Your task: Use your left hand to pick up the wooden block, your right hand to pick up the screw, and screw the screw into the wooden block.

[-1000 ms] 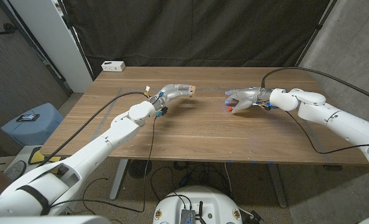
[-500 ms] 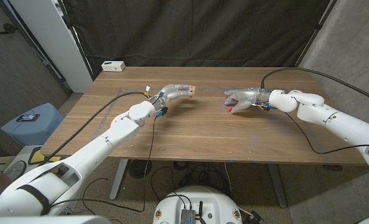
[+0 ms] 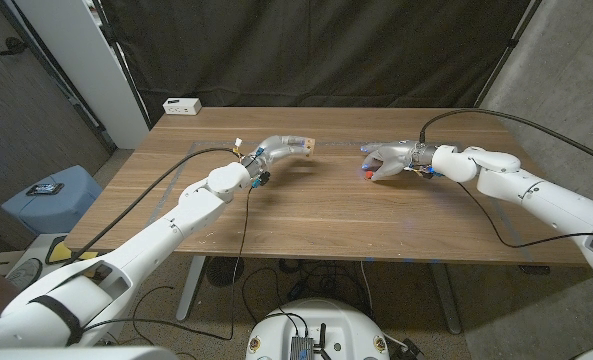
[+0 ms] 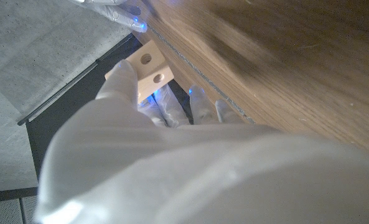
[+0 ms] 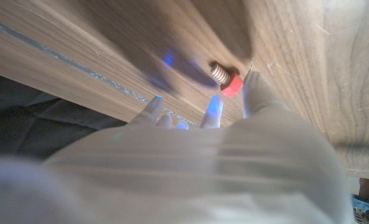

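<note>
L fingers (image 4: 123,78) pinch the wooden block (image 4: 147,70) at their tips: pale block w/ two round holes showing in the left wrist view, thumb against one side, other fingers curled under it. Block is off the surface, held up by the left hand (image 3: 278,148) just left of the middle of the wooden surface (image 3: 316,215); in the head view the block (image 3: 307,146) sticks out past the fingertips, pointing toward the middle of the table.

R fingers (image 5: 254,93) sit around the screw (image 5: 226,79): red hex head, bare wooden thread. Right wrist view shows the screw close against one fingertip, w/ its shadow on the wood just beside it; can't tell for sure whether it's gripped or only touched. In the head view the red head (image 3: 372,177) shows under the curled fingers of the right hand (image 3: 388,160), low, near the surface, just right of the middle.

The two hands are a short way apart, facing each other across the middle.

Outward: both white arms come in from the near corners, black cables trailing along them. White box (image 3: 182,105) at the far-left corner of the surface. Dark curtain (image 3: 316,50) behind. Blue bin (image 3: 48,198) on the floor at left.
</note>
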